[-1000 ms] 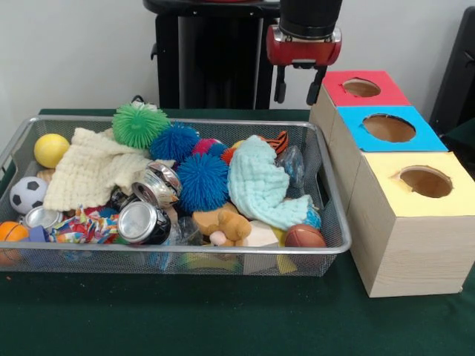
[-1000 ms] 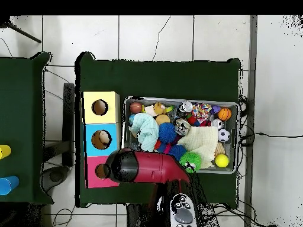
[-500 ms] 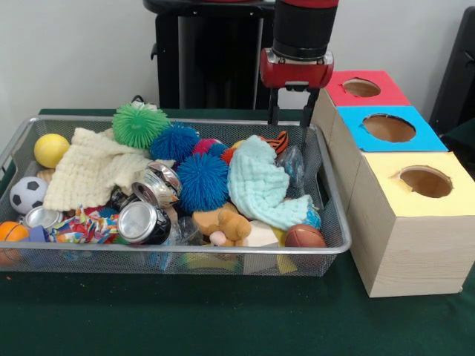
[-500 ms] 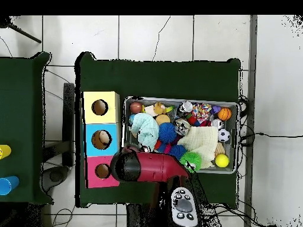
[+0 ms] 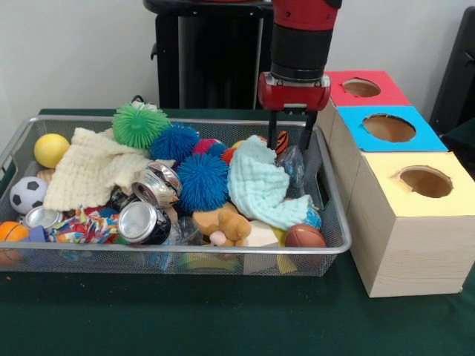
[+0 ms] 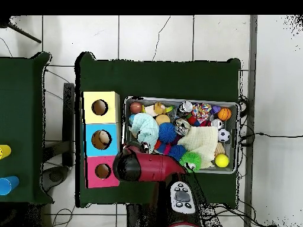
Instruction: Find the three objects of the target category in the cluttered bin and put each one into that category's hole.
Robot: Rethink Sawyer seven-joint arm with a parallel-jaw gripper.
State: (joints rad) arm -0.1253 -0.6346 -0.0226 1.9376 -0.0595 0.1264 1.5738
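Bin (image 5: 22, 132): wire mesh basket on the green table, long axis running left to right in the front view, just beside the row of wooden boxes.
Gripper (image 5: 289, 139): hangs over the bin's far right corner, pointing straight down, its two black fingers (image 5: 272, 132) spread apart with nothing between them; tips level with the top of the clutter.
Arm (image 6: 155, 167): in the overhead view its red body covers the bin's corner nearest the red box.
Clear plastic piece (image 5: 291, 163): crinkled and glossy, directly below the gripper, wedged between the light blue cloth (image 5: 258, 184) and the bin's right wall; long axis roughly upright. Only its left edge screened by the cloth.
Second clear plastic piece (image 5: 182, 231): near the front rim, between the silver can (image 5: 142, 222) and the brown plush toy (image 5: 223, 224); orientation cannot be told.
Obstructions by the gripper: orange striped toy (image 5: 279, 141) just behind the fingers; blue spiky ball (image 5: 202, 182) left of the cloth.
Other contents: green spiky ball (image 5: 140, 124), cream cloth (image 5: 90, 169), yellow ball (image 5: 50, 150), soccer ball (image 5: 27, 194).
Boxes: red-topped (image 5: 362, 89), blue-topped (image 5: 389, 129), yellow-topped (image 5: 424, 182), each with one round hole.
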